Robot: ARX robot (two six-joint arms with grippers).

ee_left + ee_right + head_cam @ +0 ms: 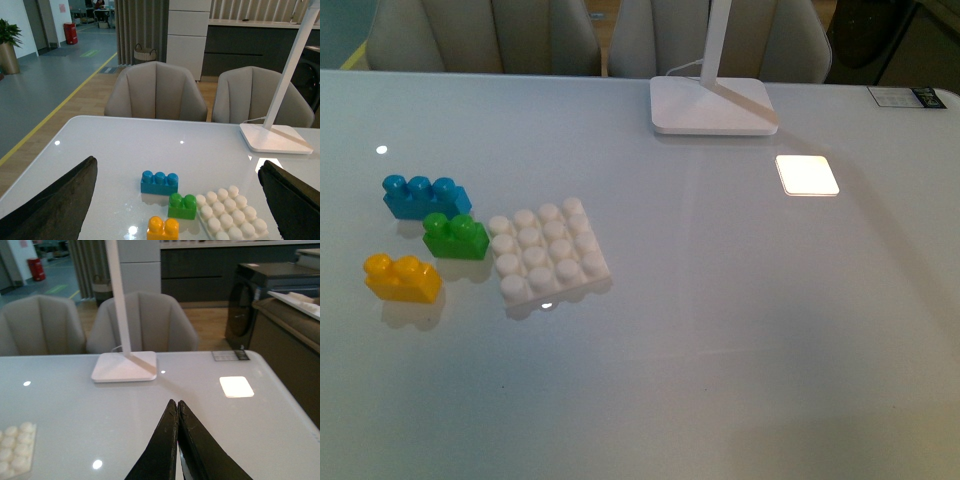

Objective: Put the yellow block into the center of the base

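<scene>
Yellow block (402, 277) sits loose on the tabletop (720, 340), lower left of the front view. It is left of the base (548, 250) and apart from it, not yet picked up. Base studs are all bare, nothing on the center.

Left hand (177, 164) is spread wide and holds nothing; its 2 dark fingers (60, 200) frame the blocks from above. Right hand (177, 405) is pinched fully closed with nothing between the fingers, over bare tabletop off to the lamp foot (712, 105) side. Neither arm shows in the front view.

Likely risks:
- Green block (456, 236) is just up-right of the yellow one and hard against the base edge; cannot tell if it touches. A wide-open descent could clip it, shove it into the base and shift the target.
- Blue block (424, 196) is just behind the green one, so the group is crowded and a wrong-block grab is possible.
- Tabletop looks glossy and the base looks unheld, so pressing down off-axis would probably slide or tip the plate instead of seating the block.
- The base lies rotated in the frame. If the block's 2 studs aren't turned to match the grid, it jams or lands off center.
</scene>
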